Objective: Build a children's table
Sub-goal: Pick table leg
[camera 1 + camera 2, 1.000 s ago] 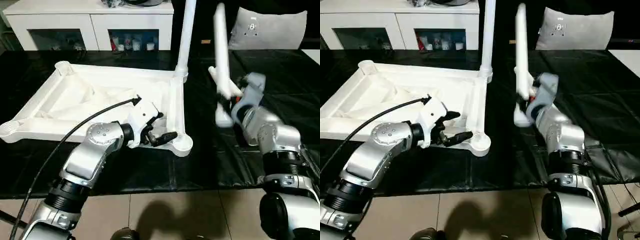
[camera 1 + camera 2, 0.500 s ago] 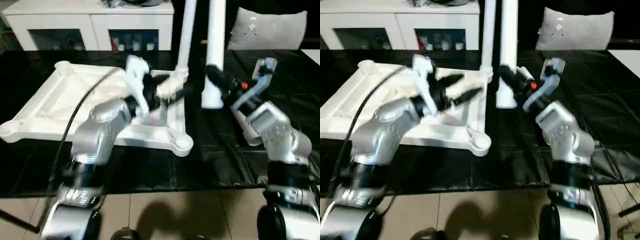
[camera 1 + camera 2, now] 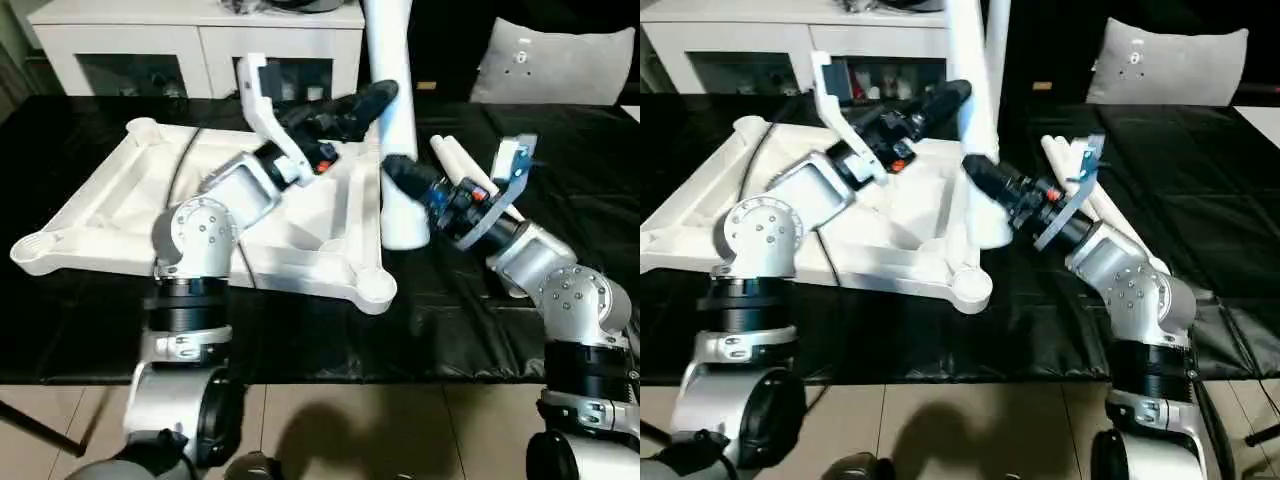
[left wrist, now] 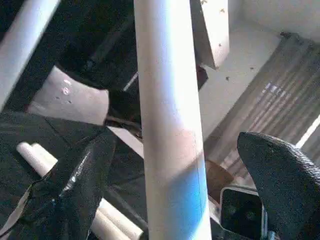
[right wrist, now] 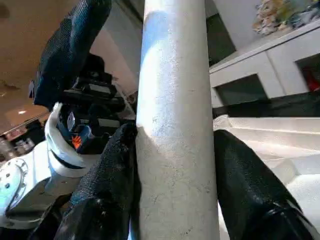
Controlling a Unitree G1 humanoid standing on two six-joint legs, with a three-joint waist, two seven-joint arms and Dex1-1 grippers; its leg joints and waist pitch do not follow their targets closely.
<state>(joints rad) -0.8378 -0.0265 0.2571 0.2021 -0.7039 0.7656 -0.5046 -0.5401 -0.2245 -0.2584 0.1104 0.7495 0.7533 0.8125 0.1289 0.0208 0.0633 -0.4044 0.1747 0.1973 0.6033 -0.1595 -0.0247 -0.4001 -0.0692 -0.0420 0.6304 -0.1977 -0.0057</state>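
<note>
The white table top [image 3: 150,190] lies upside down on the black table, ribbed underside up, with rounded corner sockets [image 3: 375,290]. My right gripper [image 3: 400,175] is shut on a long white leg [image 3: 397,140] and holds it upright. The leg's thick lower end hangs beside the top's right rim. My left gripper [image 3: 385,97] reaches across the top and straddles the same leg higher up. It is open, with a gap on each side of the leg [image 4: 170,150] between the fingers [image 4: 75,185]. Two loose legs [image 3: 455,160] lie behind my right arm. Another leg [image 4: 22,45] stands beyond.
A white cabinet with glass doors [image 3: 200,40] stands at the back. A grey cushion [image 3: 555,60] sits at the back right. The black cover [image 3: 300,330] reaches the table's front edge, with tiled floor below it.
My left gripper rose from the top's front rim up to the leg. My right arm swung the leg left and higher, next to the top's right rim.
</note>
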